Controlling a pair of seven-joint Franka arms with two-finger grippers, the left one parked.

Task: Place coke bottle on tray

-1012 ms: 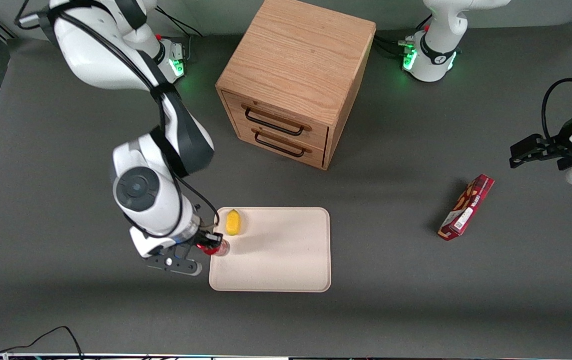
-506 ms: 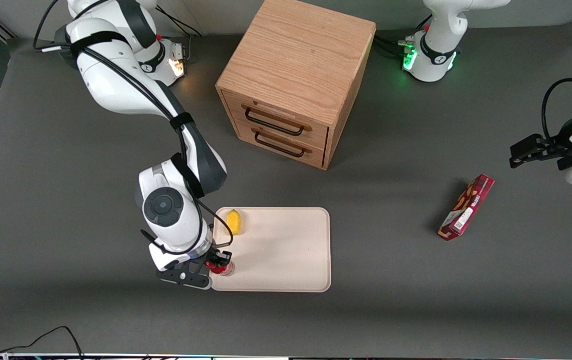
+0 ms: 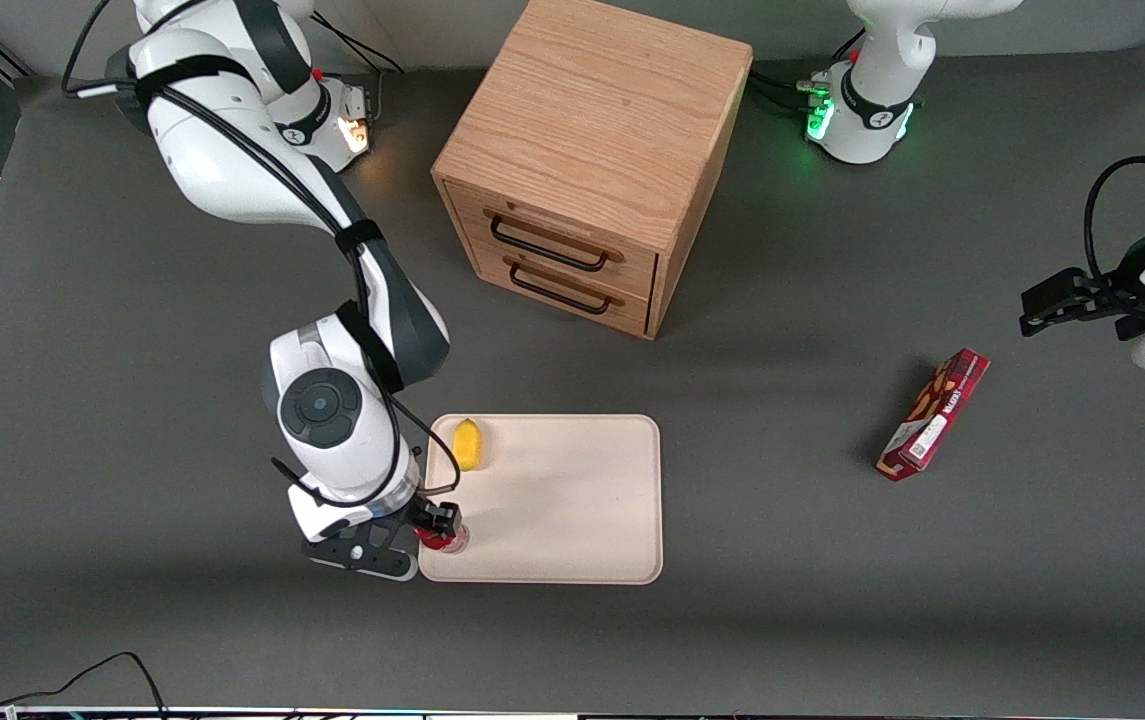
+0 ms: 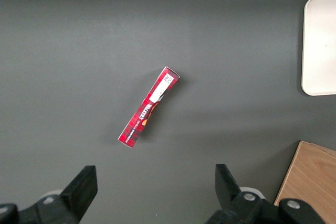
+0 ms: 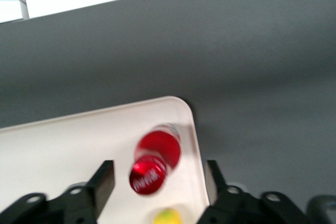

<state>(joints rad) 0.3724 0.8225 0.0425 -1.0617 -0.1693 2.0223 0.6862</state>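
Observation:
The coke bottle (image 3: 444,541) stands upright on the cream-beige tray (image 3: 572,500), in the tray's corner nearest the front camera at the working arm's end. In the right wrist view I look down on its red cap and body (image 5: 152,169) on the tray (image 5: 52,145), close to the rim. My right gripper (image 3: 435,527) is directly above the bottle. Its fingers (image 5: 105,179) stand open on either side of the bottle (image 5: 158,182), with a gap between each finger and the cap.
A yellow lemon (image 3: 468,444) lies on the tray farther from the camera, also seen from the wrist (image 5: 168,217). A wooden drawer cabinet (image 3: 582,160) stands farther back. A red snack box (image 3: 933,414) lies toward the parked arm's end of the table.
The gripper carried the bottle along the tray's edge toward the front camera, from beside the lemon to the near corner. In the last half second the wrist shifted slightly while the bottle stayed put.

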